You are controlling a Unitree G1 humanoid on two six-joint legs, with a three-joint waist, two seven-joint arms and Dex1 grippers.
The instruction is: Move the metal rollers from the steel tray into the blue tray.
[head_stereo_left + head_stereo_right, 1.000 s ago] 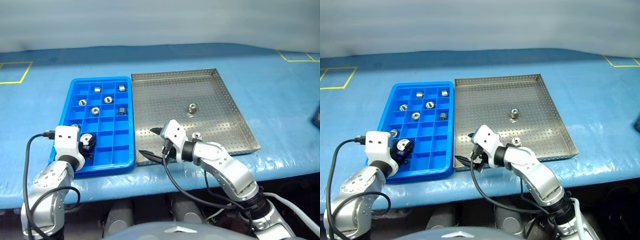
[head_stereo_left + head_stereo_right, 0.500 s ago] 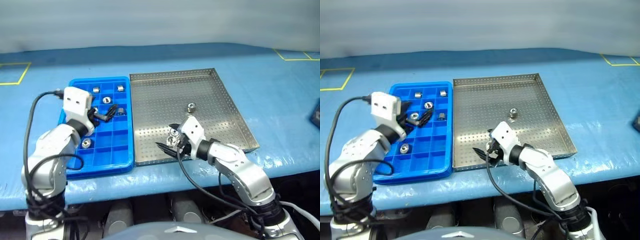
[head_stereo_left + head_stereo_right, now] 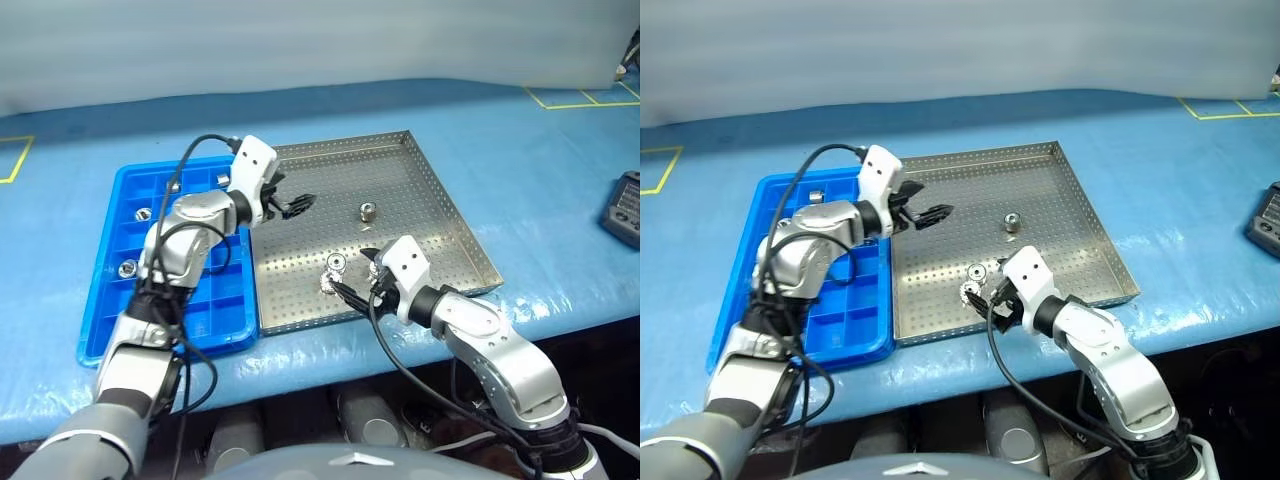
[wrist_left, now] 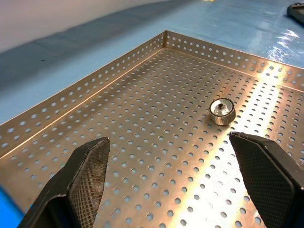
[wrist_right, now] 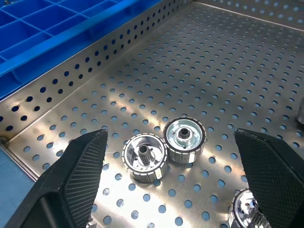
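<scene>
The steel tray (image 3: 412, 222) lies in the middle of the blue table, with the blue tray (image 3: 222, 302) against its left side. My left gripper (image 3: 292, 206) hovers open and empty over the steel tray's left part, a lone metal roller (image 4: 222, 111) ahead of it. My right gripper (image 3: 356, 276) stands open near the tray's front rim. Just beyond its fingers (image 5: 76, 180) two rollers (image 5: 145, 156) lie side by side, and a third (image 5: 247, 213) shows partly by the other finger. Several rollers (image 3: 128, 267) sit in the blue tray's compartments.
A dark device (image 3: 622, 203) lies on the table at the far right. Yellow tape lines (image 3: 575, 100) mark the blue table cover at the back right. Black cables loop from both wrists over the trays' front edges.
My left gripper let go of a roller in the blue tray, opened, and swung right over the steel tray. The right gripper shifted slightly right. The camera view turned right.
</scene>
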